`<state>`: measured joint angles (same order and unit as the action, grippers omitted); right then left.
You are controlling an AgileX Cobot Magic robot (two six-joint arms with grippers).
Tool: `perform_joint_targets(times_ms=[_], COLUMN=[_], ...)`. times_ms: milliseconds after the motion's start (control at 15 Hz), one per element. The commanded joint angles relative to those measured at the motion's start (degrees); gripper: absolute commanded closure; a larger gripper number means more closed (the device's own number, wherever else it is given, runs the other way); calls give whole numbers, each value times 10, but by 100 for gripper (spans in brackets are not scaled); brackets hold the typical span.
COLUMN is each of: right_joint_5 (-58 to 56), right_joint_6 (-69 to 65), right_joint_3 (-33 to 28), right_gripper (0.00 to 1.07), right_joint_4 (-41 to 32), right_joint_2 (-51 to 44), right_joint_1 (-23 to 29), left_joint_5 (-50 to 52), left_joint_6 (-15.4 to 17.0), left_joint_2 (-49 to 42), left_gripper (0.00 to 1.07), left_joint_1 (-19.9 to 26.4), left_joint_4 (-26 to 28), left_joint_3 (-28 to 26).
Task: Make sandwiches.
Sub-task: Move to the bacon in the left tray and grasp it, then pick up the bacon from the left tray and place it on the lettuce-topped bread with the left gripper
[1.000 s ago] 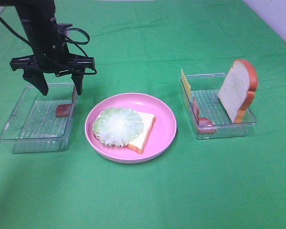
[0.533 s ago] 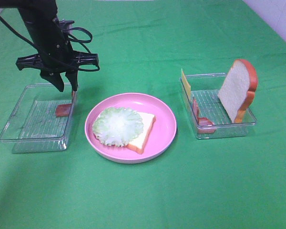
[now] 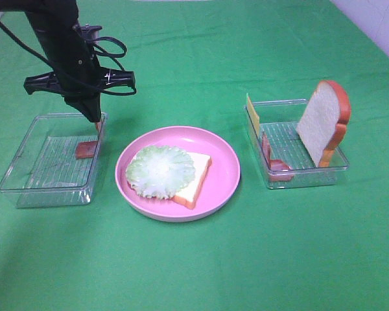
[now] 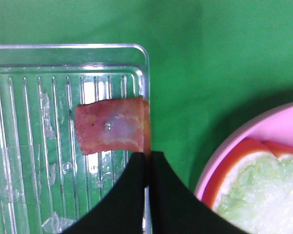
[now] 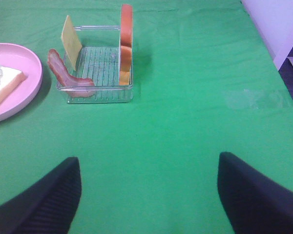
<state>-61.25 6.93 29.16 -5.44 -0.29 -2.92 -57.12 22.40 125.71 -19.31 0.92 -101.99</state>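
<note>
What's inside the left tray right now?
One bacon strip, lying against the wall of the left tray nearest the plate; the left gripper is shut on its upturned end. The fingers cover that pinched end; no other food shows inside.

Right below the left gripper (image 3: 94,120), the bacon strip (image 3: 85,149) leans against a wall of the left tray (image 3: 24,141), its lower end on the tray floor. Just past that wall from the gripper lies the plate (image 3: 224,170), with a bread slice (image 3: 198,172) on it and the lettuce leaf (image 3: 159,170) atop the slice. Well beyond the plate, the right tray (image 3: 306,175) holds a cheese square (image 3: 251,112), a second bacon strip (image 3: 276,166) and an upright bread slice (image 3: 320,123).
</note>
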Motion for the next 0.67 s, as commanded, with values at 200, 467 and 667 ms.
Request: perform_joint_targets(times_ms=[200, 467, 667], right_joint_5=[5, 5, 5], right_joint_6=[5, 5, 5], right_joint_3=[-1, -1, -1], right_gripper=[34, 34, 34], right_joint_4=[1, 1, 1], right_joint_2=[-7, -7, -7], right_joint_1=[-2, -2, -2], left_joint_5=[-23, -23, -26], left_joint_6=[-23, -49, -97], left_joint_2=[-21, -85, -118], left_gripper=[107, 107, 107], left_joint_1=[-2, -2, -2], left_joint_4=[18, 50, 128], left_joint_3=[-6, -6, -6])
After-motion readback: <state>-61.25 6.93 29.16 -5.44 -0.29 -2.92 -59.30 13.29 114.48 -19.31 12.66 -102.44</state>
